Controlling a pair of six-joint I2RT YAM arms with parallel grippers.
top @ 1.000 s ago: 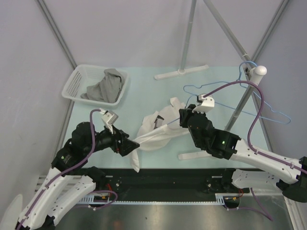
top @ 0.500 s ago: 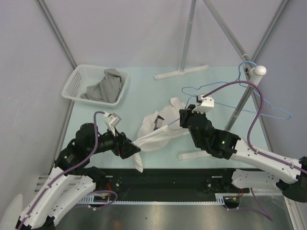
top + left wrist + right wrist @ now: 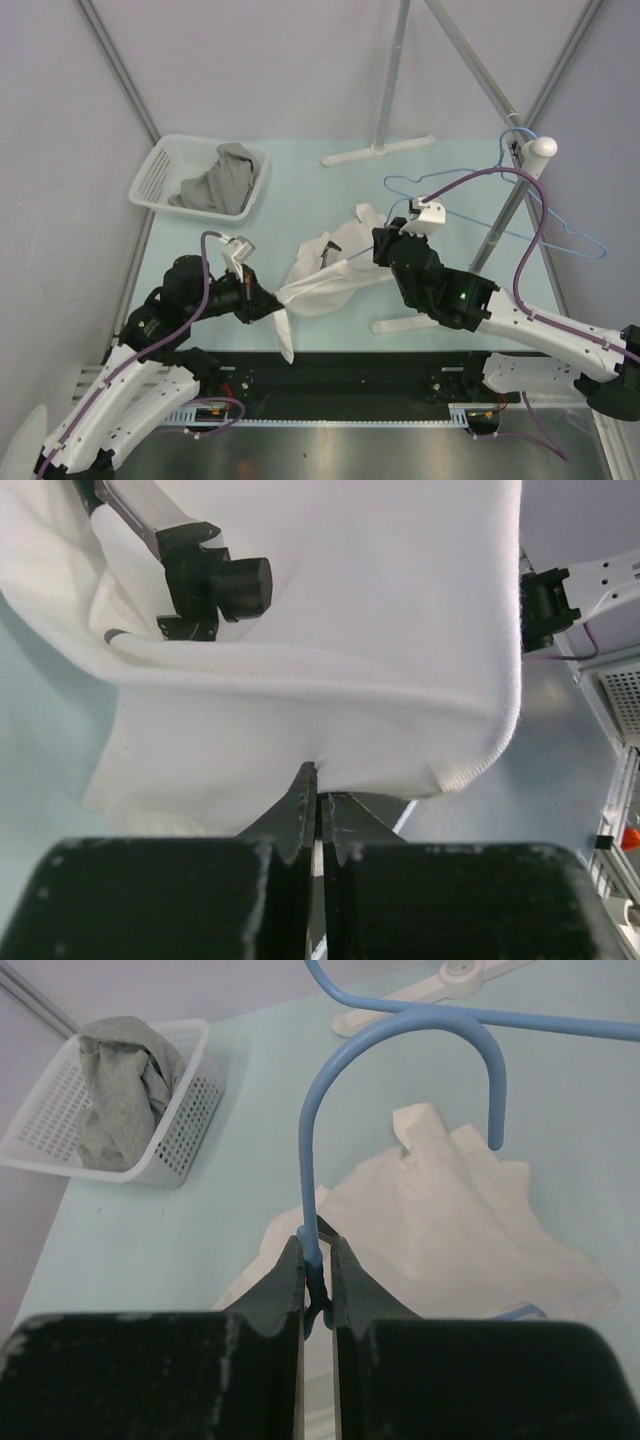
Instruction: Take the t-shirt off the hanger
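Observation:
The white t-shirt (image 3: 325, 272) lies bunched on the pale green table, still draped over a blue hanger (image 3: 400, 1030). My right gripper (image 3: 384, 243) is at the shirt's right end. In the right wrist view it (image 3: 317, 1252) is shut on the hanger's neck just below the hook, with the t-shirt (image 3: 470, 1220) spread beneath. My left gripper (image 3: 270, 303) is at the shirt's lower left end. In the left wrist view it (image 3: 318, 780) is shut on a fold of the t-shirt (image 3: 330, 610) near its hem. Most of the hanger's frame is hidden inside the fabric.
A white basket (image 3: 160, 170) holding a grey garment (image 3: 222, 178) sits at the back left. An empty blue hanger (image 3: 565, 238) hangs from the rack peg (image 3: 541, 147) at the right. The rack's white feet (image 3: 378, 152) lie at the back and near my right arm.
My left gripper, open a second ago, has closed on the t-shirt's fabric and moved slightly down. The right gripper keeps its hold on the hanger in place.

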